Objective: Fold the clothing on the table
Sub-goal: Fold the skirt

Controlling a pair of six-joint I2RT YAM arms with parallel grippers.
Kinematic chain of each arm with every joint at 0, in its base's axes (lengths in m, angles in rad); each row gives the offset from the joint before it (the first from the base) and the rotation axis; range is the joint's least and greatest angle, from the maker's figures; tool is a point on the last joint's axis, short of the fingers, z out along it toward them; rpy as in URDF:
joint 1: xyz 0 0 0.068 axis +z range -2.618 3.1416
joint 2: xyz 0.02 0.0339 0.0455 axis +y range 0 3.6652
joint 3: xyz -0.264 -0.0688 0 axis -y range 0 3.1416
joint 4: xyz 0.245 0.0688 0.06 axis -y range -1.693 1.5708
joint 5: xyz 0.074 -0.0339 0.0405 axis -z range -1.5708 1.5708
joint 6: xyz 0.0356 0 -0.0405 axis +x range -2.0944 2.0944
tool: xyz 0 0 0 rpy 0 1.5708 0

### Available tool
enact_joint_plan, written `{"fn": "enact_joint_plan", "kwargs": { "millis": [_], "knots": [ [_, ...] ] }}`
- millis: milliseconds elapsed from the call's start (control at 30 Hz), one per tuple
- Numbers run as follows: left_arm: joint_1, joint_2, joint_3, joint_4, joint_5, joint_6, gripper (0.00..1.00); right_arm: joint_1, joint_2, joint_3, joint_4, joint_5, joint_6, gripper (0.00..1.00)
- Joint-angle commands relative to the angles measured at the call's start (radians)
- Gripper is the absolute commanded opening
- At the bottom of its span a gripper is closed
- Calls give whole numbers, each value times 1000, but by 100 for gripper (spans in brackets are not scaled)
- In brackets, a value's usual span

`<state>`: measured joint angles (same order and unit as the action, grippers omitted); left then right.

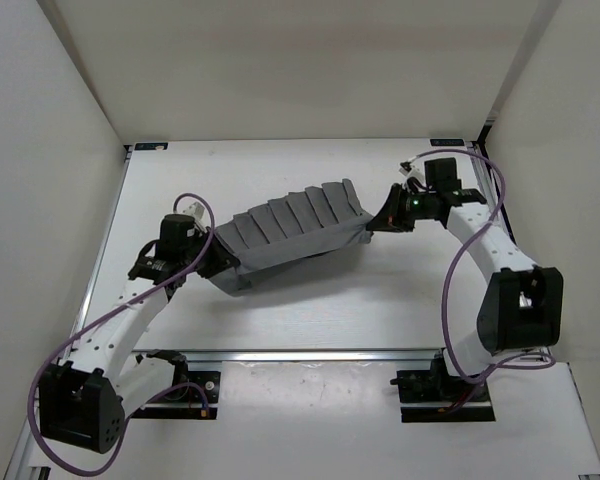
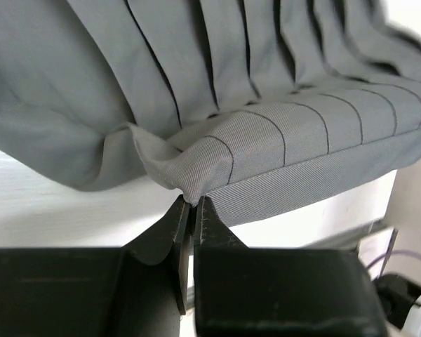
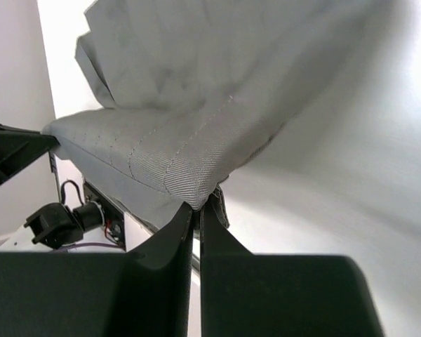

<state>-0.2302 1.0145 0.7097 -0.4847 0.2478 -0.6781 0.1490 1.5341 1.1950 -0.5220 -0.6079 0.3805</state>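
- Gray clothing (image 1: 290,235) hangs stretched between the left gripper (image 1: 218,258) and the right gripper (image 1: 375,222), held up over the middle of the table (image 1: 380,300). This looks like the carrying part of a fold.
- Left wrist: its fingers (image 2: 170,239) pinch one corner of the clothing tight.
- Right wrist: its fingers (image 3: 170,246) pinch the other corner. Next, both should probably lay it down together, edges lined up.

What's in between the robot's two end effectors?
The gray clothing spans the whole gap between the left end effector and the right end effector, each shut on one end of it. The top view shows this best.
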Motion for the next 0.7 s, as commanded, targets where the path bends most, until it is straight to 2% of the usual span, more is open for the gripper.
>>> {"fn": "enact_joint_plan", "kwargs": {
  "millis": [0, 100, 200, 233, 400, 533, 667],
  "knots": [
    [-38, 67, 36, -26, 4, 49, 0, -65, -153, -79, -41, 63, -37, 0],
    [-84, 159, 94, -34, 1, 89, 0, -66, -289, -172, -117, 75, -40, 0],
    [-104, 199, 149, -38, -16, 103, 0, 35, -415, -222, -212, 129, -28, 0],
    [-98, 208, 172, -46, -25, 107, 0, 50, -433, -230, -240, 105, 6, 0],
    [-71, 148, 215, -155, -42, 127, 0, 84, -606, -268, -371, 54, 61, 0],
    [-47, 61, 212, -198, -32, 91, 0, 63, -620, -299, -429, 36, 46, 0],
    [-32, 41, 200, -226, -81, 68, 0, -3, -565, -258, -395, 20, 31, 0]
  ]
}}
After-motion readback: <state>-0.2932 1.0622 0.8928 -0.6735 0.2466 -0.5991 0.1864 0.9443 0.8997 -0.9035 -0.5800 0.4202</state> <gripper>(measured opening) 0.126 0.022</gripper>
